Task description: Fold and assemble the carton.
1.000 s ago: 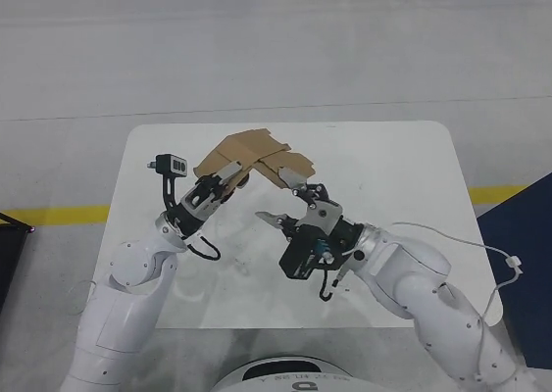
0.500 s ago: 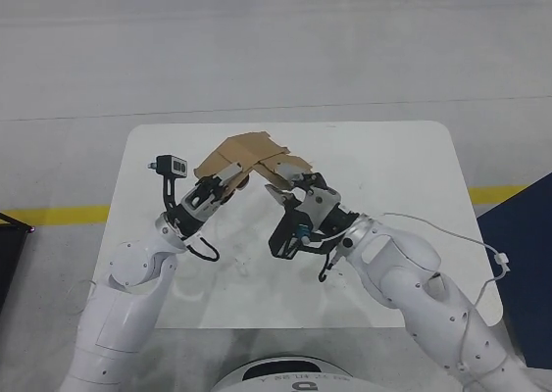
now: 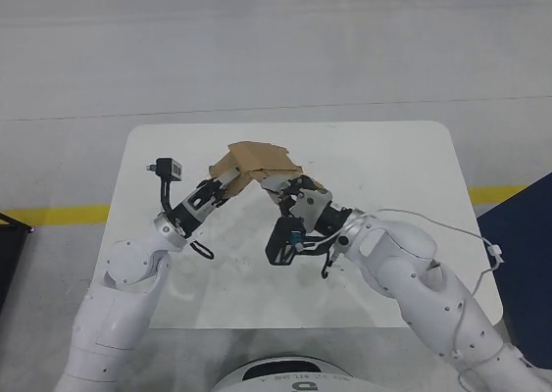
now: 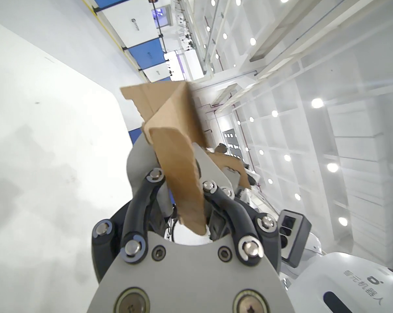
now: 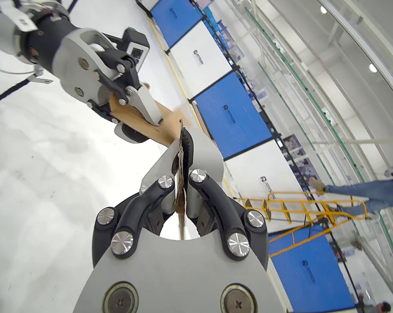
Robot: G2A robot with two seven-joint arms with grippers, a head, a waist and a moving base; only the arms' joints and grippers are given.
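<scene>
I see white table (image 3: 393, 167), rounded corners, matte top, standing on grey floor (image 3: 276, 59). Tabletop runs under left gripper (image 3: 225, 186) and right gripper (image 3: 290, 188), both over its far half. Faint grey smudges (image 4: 46, 164) on top beneath left gripper. Small dark specks (image 5: 7, 171) on top beneath right gripper. Yellow line (image 3: 60, 213) on floor, well out past left gripper's side.

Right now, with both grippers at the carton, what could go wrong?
The right gripper pinches only a thin edge of the carton, so it may slip out. The left gripper is opening around a single flap; if the arms pull apart, the cardboard could tear or crease wrongly.
</scene>
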